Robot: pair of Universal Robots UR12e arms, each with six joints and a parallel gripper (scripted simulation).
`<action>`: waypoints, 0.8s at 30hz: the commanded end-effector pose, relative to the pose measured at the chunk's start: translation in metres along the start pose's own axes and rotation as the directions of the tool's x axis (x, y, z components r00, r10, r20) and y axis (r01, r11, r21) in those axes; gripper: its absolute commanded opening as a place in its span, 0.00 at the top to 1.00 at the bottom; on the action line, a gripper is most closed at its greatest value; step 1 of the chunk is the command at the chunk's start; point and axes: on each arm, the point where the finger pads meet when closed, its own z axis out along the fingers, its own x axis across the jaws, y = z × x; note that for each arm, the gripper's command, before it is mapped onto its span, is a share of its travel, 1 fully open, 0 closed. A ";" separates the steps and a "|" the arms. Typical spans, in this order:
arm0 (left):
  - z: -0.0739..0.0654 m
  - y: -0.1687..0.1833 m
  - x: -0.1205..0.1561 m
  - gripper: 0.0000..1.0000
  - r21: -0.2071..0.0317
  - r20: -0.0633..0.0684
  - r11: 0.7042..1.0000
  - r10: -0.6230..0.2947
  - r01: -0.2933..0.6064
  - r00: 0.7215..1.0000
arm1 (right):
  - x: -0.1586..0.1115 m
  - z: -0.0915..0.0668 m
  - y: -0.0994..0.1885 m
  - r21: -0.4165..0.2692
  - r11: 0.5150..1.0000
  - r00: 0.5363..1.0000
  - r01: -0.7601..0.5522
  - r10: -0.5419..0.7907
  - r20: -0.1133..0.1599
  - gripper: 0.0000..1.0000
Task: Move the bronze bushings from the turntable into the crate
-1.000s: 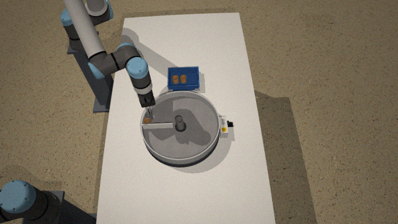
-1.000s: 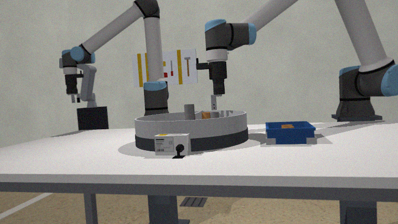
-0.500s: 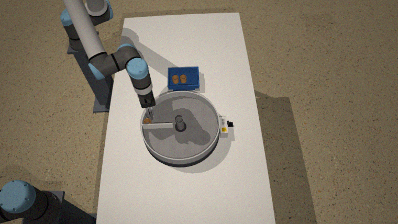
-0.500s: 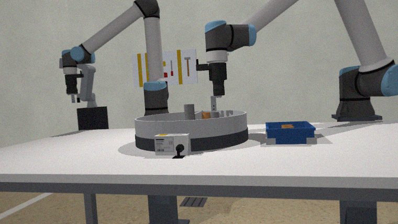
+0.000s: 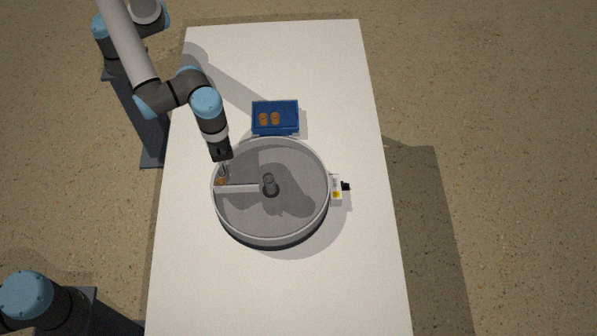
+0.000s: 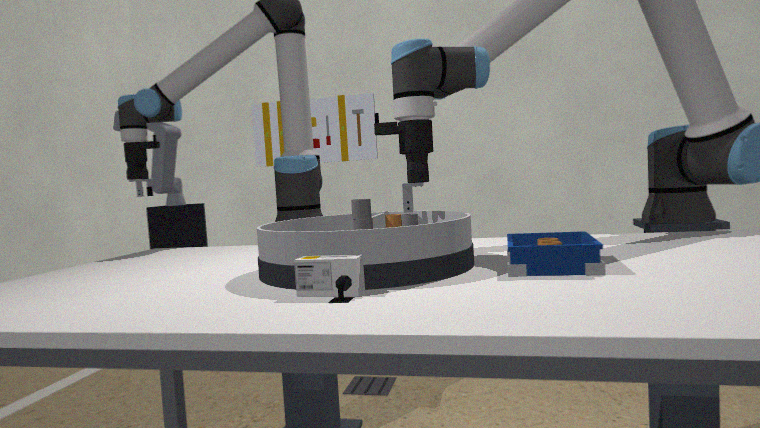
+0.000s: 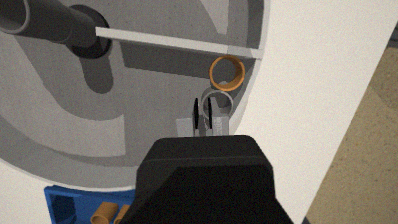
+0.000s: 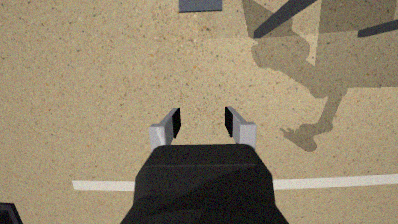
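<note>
Hovering near turntable rim [image 5: 271,241] [image 6: 364,245] [image 7: 266,25] | left fingers [image 5: 225,169] [image 6: 407,206] narrowly spread by steel bushing [image 5: 221,173] [image 6: 410,219] [image 7: 231,104] | right fingers [image 6: 144,191] wide apart
</note>
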 end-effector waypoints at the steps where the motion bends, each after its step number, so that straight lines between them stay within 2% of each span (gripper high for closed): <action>1: 0.001 0.002 -0.001 0.64 -0.001 -0.001 1.000 -0.001 0.001 1.000 | 0.001 0.000 0.000 0.001 1.000 1.000 0.001 -0.001 0.000 0.00; 24: 0.003 0.004 0.000 0.64 -0.001 -0.001 1.000 -0.001 0.001 1.000 | 0.001 0.000 0.000 0.001 1.000 1.000 0.001 -0.001 0.000 0.00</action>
